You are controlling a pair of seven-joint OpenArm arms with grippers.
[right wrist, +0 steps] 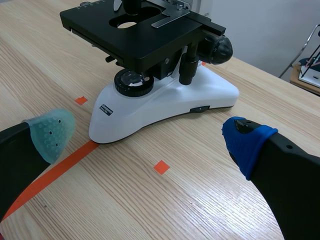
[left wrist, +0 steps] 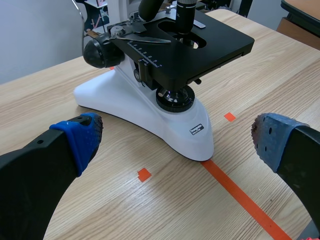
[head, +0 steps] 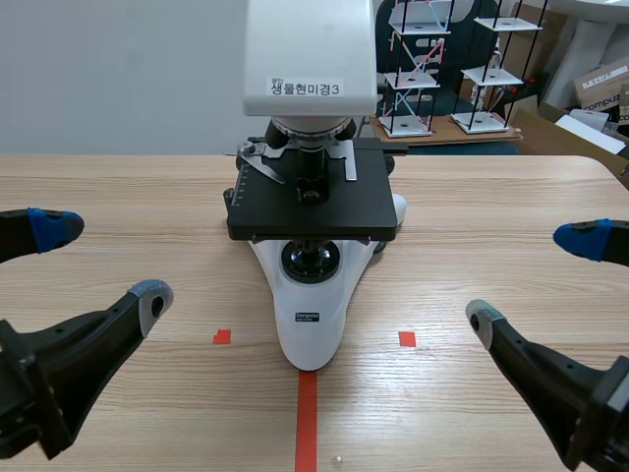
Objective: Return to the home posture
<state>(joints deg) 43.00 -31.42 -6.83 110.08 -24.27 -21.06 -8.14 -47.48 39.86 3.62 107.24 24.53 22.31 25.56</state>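
Here we find both claws spread wide and empty: the left claw (head: 103, 262) and right claw (head: 534, 278) flank the white-and-black metal microscope (head: 314, 202), centred on the light wooden table (head: 118, 197). We judge it heavy, rigid and optically fragile; grasp only its base.

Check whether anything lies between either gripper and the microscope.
Nothing visible does. The left gripper and the right gripper, both open and holding nothing, sit on either side of the microscope. Only the table surface with its orange-red tape marks shows between each gripper and the white base.
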